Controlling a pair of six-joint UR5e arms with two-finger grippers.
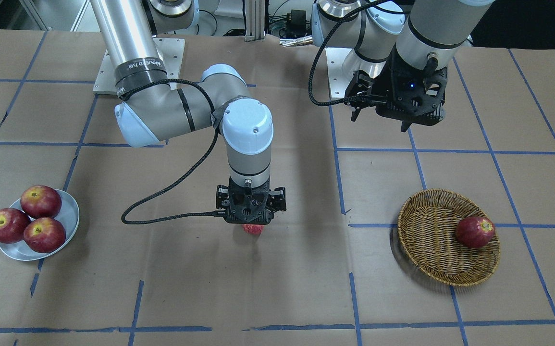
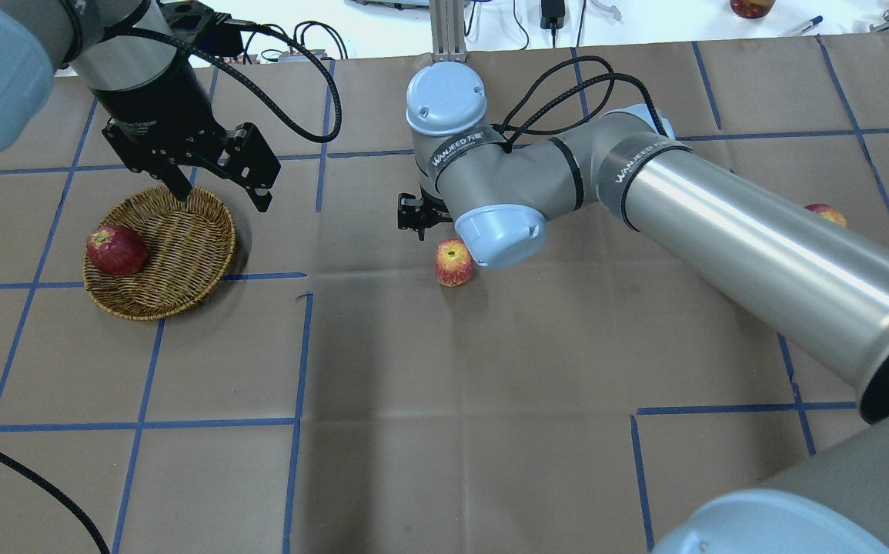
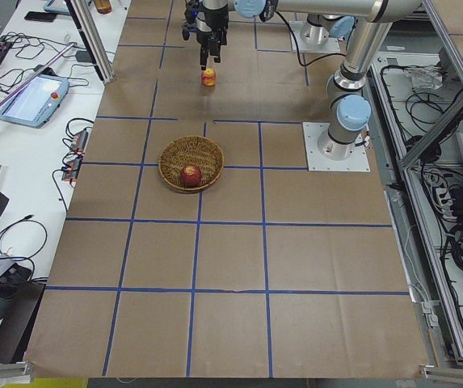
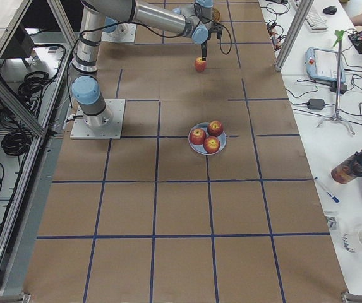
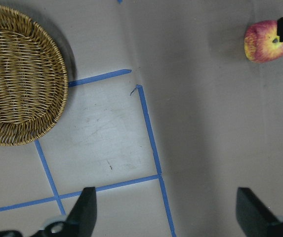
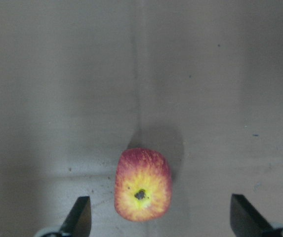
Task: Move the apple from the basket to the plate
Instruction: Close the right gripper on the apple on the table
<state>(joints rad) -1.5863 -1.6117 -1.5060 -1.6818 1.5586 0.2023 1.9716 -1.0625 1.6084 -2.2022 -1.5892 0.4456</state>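
1. The apple (image 6: 142,185) stands on the brown paper table (image 2: 444,462) near its middle, with its yellow stem hollow turned up and its shadow on the paper beside it.
2. It is well apart from both the basket (image 2: 182,296) and the plate (image 1: 68,216), and lies roughly between them.
3. The right gripper (image 6: 160,215) hangs straight over the apple and points down.
4. Its jaws are spread wide and grip nothing.
5. In the right wrist view the apple lies in the span between the two fingers (image 6: 79,217). There is bare paper on either side of it, and neither finger touches it.
6. The apple is off centre in that span, closer to the finger on the view's left.
7. From the front-facing camera only a sliver of the apple shows under the gripper body.
8. The fingertips stand about a hand's width above the paper.
9. The left gripper (image 2: 221,192) hovers high above the table, clear of the basket and toward the table's middle. Its jaws are also wide apart and empty.
10. The basket holds a single dark red apple (image 2: 115,250), which rests against the wall on the side away from the table's middle.
11. The plate carries three red apples (image 1: 41,201), packed together and touching.
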